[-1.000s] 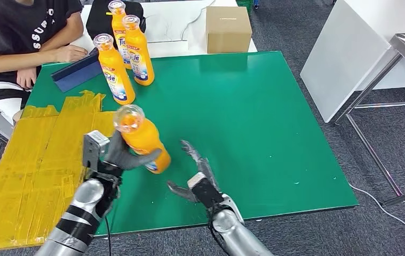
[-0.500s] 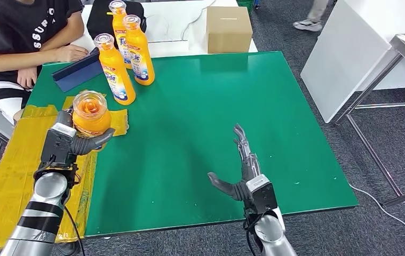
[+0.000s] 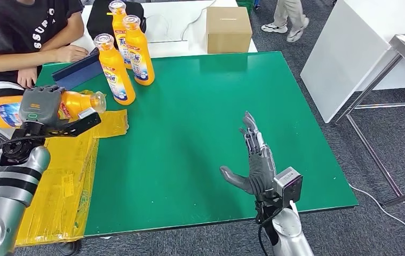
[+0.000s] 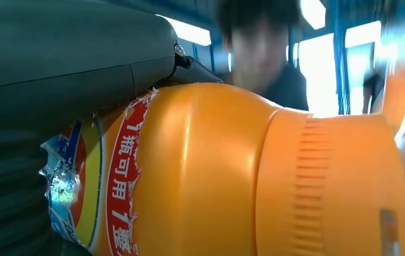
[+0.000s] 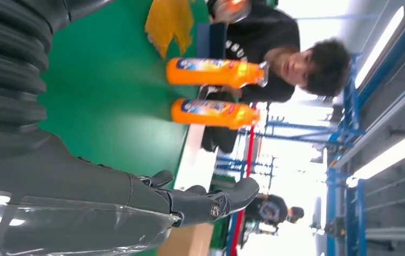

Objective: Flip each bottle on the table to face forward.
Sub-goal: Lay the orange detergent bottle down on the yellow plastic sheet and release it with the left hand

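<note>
Lying sideways, orange labelled bottle point(image 3: 40, 108)

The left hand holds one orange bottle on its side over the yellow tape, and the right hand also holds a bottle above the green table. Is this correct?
Not fully. The left hand does hold the orange bottle on its side over the yellow tape, but the head view shows the right hand holding nothing, its fingers spread above the green table.

High head view, close wrists
</note>
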`<state>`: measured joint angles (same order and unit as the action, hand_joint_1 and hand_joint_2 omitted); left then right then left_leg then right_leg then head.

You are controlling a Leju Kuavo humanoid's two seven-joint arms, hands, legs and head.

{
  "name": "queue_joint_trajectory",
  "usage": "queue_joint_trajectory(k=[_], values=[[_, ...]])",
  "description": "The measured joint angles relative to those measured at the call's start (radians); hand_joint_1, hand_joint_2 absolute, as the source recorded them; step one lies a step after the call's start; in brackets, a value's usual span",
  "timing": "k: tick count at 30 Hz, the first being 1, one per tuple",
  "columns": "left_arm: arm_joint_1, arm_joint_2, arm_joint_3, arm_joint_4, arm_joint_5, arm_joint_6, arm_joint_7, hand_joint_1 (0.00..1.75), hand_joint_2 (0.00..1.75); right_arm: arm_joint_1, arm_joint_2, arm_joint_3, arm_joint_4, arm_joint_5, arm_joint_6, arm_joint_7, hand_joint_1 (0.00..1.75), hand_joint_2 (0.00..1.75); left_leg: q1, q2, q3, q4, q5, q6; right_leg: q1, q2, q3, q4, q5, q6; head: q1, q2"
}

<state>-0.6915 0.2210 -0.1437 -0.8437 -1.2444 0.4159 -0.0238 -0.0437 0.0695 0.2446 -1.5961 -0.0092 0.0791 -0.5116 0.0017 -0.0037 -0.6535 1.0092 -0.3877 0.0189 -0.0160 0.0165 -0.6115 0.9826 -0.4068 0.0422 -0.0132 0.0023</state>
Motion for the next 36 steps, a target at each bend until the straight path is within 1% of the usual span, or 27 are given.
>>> queue_joint_trajectory(k=[4,8,12,16,20,24,29,36], values=[[-0.037,-0.04,-0.016,0.19,-0.017,-0.025,0.031,1.75,1.75,-0.023,0.002,0.004,0.003,-0.002,0.014,0.002,0.0,1.75,-0.001,0.0,0.0,0.0,0.0,0.0,-0.001,0.0,0.0,0.0,0.0,0.0,0.0,0.0],[-0.039,-0.067,-0.023,0.304,-0.027,-0.026,0.06,1.75,1.75,-0.039,0.004,0.01,0.013,-0.001,0.016,0.008,0.0,1.75,-0.001,0.0,-0.001,0.0,0.0,0.0,-0.001,0.0,0.0,0.0,0.0,0.0,0.0,0.0],[-0.037,-0.083,-0.025,0.381,-0.002,-0.033,0.061,1.75,1.75,-0.048,0.004,0.016,0.025,-0.002,0.015,0.014,0.0,1.75,0.0,0.0,-0.001,0.0,-0.001,0.0,0.0,0.0,0.0,0.0,0.0,0.0,0.0,0.0],[-0.035,-0.098,-0.005,0.426,0.055,-0.051,0.027,1.75,1.75,-0.051,0.004,0.022,0.039,-0.003,0.012,0.022,0.0,1.75,0.0,0.0,-0.001,0.0,-0.001,0.0,0.0,0.0,0.0,0.0,0.0,0.0,0.0,0.0],[-0.034,-0.111,0.021,0.443,0.102,-0.059,-0.007,1.75,1.75,-0.052,0.004,0.027,0.05,0.001,0.008,0.031,0.0,1.75,0.0,-0.001,-0.001,0.0,0.0,0.0,0.0,0.0,0.0,0.0,0.0,0.0,0.0,0.0],[-0.034,-0.126,0.054,0.447,0.149,-0.061,-0.042,0.02,1.75,-0.058,0.004,0.031,0.064,0.006,0.004,0.036,0.0,1.75,0.0,-0.002,0.0,0.0,0.0,0.0,0.0,-0.001,0.001,0.0,0.0,0.0,0.0,0.0],[-0.03,-0.144,0.078,0.447,0.163,-0.016,-0.05,0.0,1.75,-0.069,0.01,0.035,0.086,0.011,0.003,0.041,0.0,1.75,0.0,-0.004,0.0,0.0,0.0,0.0,0.0,-0.003,0.002,0.0,0.0,0.0,0.0,0.0],[-0.017,-0.154,0.098,0.447,0.165,0.092,-0.047,0.0,1.75,-0.076,0.015,0.036,0.113,0.019,0.002,0.042,0.0,1.75,0.0,-0.004,0.0,0.0,0.0,0.0,0.0,-0.003,0.002,0.0,0.0,0.0,0.0,0.0]])
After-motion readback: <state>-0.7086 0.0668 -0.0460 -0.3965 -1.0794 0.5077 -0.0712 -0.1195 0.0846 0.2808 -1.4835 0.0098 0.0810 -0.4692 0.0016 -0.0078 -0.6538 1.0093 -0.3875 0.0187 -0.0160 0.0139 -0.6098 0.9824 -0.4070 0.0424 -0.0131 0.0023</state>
